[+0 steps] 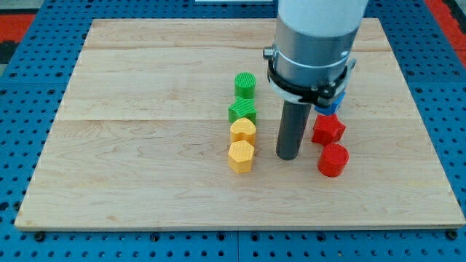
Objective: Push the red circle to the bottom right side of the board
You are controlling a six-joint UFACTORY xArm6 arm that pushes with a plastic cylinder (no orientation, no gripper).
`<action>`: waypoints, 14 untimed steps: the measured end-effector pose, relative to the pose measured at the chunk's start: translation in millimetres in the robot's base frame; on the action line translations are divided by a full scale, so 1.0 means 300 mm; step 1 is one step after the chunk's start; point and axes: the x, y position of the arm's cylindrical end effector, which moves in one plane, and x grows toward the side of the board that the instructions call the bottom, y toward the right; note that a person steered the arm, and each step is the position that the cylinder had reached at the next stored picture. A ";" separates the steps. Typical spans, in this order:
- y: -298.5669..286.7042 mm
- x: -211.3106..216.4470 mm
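The red circle [333, 160] lies on the wooden board [145, 109], right of centre and toward the view's bottom. A red star-shaped block [328, 129] sits just above it. My tip [287, 156] rests on the board just left of the red circle, with a small gap between them. The rod hangs from the grey arm body [314, 44]. A blue block [333, 101] is partly hidden behind the arm, above the red star.
Left of my tip stands a column of blocks: a green round block [245, 85], a green star-like block [242, 111], a yellow block [243, 131] and a yellow hexagon [240, 156]. A blue pegboard [22, 87] surrounds the board.
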 end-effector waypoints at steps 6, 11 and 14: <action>0.106 0.021; 0.365 0.100; 0.451 0.160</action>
